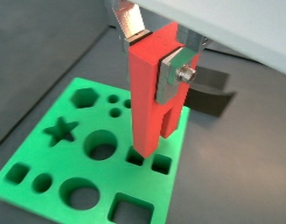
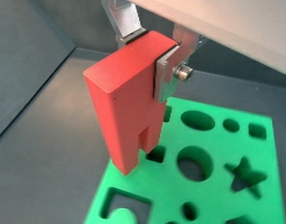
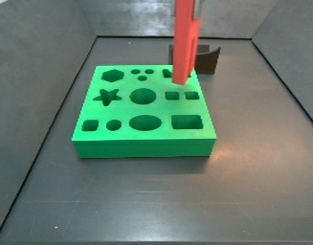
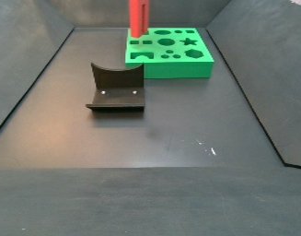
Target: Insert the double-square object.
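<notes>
In both wrist views I see the gripper [image 1: 155,54] [image 2: 145,54] clamped on the upper part of the red double-square object [image 1: 151,96] [image 2: 124,101], silver fingers [image 1: 174,72] [image 2: 167,68] pressed to its sides. The bar hangs upright, prongs down, its tips in the air above the green block [image 1: 40,166] [image 2: 215,122]. In a side view the red bar [image 3: 185,43] stands over the block [image 3: 145,134], a dark brown block [image 3: 208,59] behind. In a side view the bar [image 4: 136,17] is far off, the brown block [image 4: 116,88] nearer.

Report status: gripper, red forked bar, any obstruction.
Gripper shut on tall red forked plastic bar, upright above green block. Prongs not yet in paired square holes. Dark notched block apart, nothing in the way.
</notes>
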Controlling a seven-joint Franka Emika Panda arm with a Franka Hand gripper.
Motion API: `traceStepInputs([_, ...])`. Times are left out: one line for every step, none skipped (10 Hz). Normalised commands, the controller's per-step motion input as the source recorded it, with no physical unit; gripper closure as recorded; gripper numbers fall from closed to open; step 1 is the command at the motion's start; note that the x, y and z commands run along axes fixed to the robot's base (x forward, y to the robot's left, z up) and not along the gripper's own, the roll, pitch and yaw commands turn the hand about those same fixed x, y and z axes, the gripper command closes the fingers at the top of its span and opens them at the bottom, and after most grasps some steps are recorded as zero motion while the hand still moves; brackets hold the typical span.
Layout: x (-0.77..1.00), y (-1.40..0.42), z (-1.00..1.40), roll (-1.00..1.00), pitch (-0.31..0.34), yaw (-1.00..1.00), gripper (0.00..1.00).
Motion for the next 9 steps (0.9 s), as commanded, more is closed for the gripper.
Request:
traceStepInputs([0.25,0.08,-0.08,-0.07,0.000,-0.88,1.00])
traceStepInputs([0.00,0.00,0.00,-0.07,0.000,-1.00,1.00])
traceStepInputs([0.00,0.00,-0.01,-0.03,0.000,-1.00,1.00])
traceStepInputs([0.00,0.00,-0.07,0.00,0.000,-1.00,1.00])
traceStepInputs([0.00,0.00,-0.06,0.00,0.000,-1.00,1.00])
traceStepInputs([0.00,0.00,-0.07,0.00,0.000,-1.00,1.00])
traceStepInputs([0.00,0.00,-0.07,0.00,0.000,-1.00,1.00])
traceStepInputs([0.00,0.00,-0.09,0.00,0.000,-1.00,1.00])
traceStepInputs([0.00,0.00,-0.19,-0.03,-0.011,-1.00,1.00])
